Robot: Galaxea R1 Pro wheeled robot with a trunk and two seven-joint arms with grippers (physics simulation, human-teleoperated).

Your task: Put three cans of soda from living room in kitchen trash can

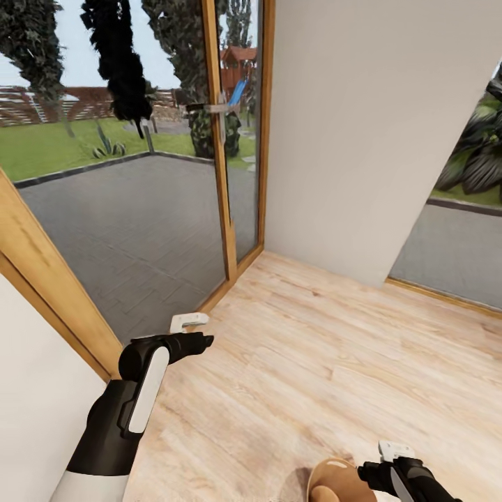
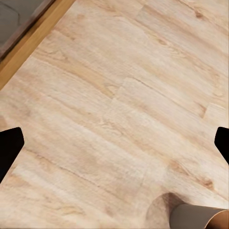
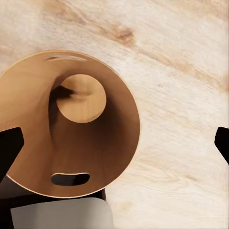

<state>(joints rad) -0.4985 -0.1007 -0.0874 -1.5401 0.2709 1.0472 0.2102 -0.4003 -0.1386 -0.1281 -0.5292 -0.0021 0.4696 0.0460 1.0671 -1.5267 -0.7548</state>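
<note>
The trash can (image 3: 71, 143) is seen standing upright on the pale wooden floor (image 3: 181, 95), open and empty. Its inside is brown-tan, its outside pale grey, and two oval handle holes are cut near its rim.

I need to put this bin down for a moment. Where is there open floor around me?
The pale wooden plank floor lies bare between the wood-framed glass door and the white wall. It is tighter low down, where the round brown-tan bin sits by the right gripper, and by the left gripper near the door frame.
</note>
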